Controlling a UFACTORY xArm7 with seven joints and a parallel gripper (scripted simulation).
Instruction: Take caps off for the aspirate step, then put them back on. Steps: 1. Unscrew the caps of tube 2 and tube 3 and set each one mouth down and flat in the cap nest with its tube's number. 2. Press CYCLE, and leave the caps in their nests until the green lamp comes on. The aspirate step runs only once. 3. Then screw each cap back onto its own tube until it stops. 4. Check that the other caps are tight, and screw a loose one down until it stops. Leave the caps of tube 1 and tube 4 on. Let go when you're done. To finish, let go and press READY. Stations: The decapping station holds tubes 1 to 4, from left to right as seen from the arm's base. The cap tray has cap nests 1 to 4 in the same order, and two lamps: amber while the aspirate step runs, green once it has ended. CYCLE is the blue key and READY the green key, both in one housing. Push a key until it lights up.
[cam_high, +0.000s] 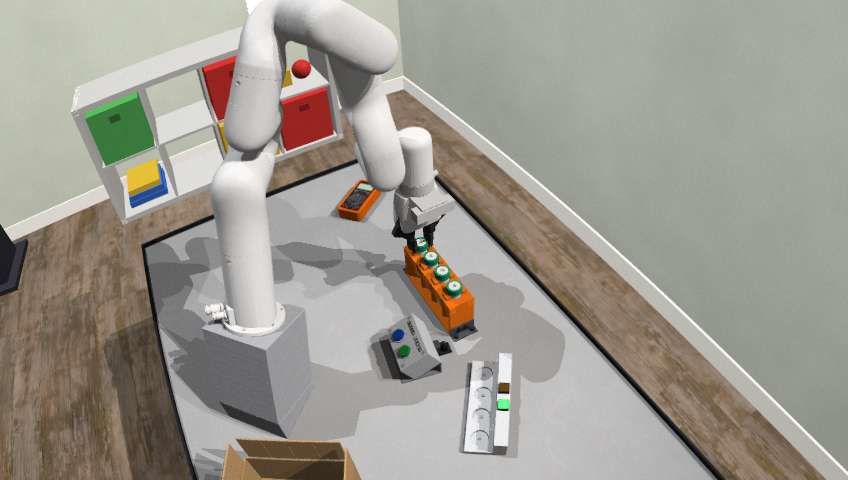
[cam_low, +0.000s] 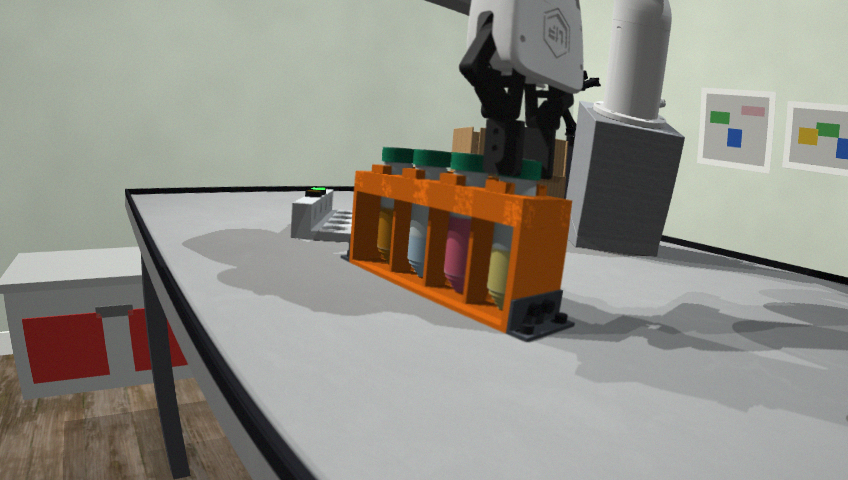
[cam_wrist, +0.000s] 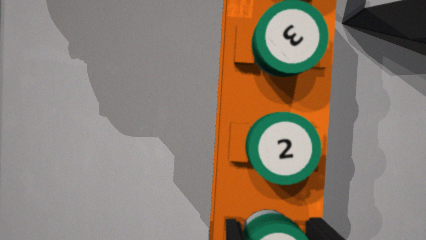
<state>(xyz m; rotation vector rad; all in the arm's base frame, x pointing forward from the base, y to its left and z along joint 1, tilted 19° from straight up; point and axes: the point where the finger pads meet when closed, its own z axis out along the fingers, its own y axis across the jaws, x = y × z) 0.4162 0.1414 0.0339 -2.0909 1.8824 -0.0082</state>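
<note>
Here, the gripper (cam_low: 512, 155) is clamped on cap 1 (cam_wrist: 270, 231), the end cap of the orange rack (cam_low: 538, 237), its dark fingers pressed against either side of the green rim at the bottom edge of the wrist view. Caps 2 (cam_wrist: 284, 148) and 3 (cam_wrist: 291, 36) sit on their tubes further along, cap 4 (cam_high: 454, 289) at the far end, and the tray's (cam_high: 476, 437) four nests look unoccupied beside a lit green lamp (cam_high: 503, 404). By that layout the job appears to be at the tightness check.

The main risk from here is direction: a turn the wrong way would loosen a cap that must stay on. A pull upward while clamped could drag the tube, or tip the rack if its dark foot (cam_low: 538, 318) is not fixed. Only part of the cap is visible between the fingers, so an off-centre pinch that slips on turning cannot be ruled out.

The caps are short round discs, green at the rim with a white numbered face; rim texture is too small to read. The tubes are clear with tapered tips, holding yellow (cam_low: 498, 270), pink (cam_low: 457, 249), pale blue (cam_low: 417, 246) and amber (cam_low: 385, 231) fills. The rack is a blocky, matte, windowed frame. Beyond it stand the grey key box (cam_high: 419, 359) with a blue key (cam_high: 398, 334) and a green key (cam_high: 404, 350), and an orange meter (cam_high: 358, 199) on the smooth grey table (cam_low: 416, 404).
</note>
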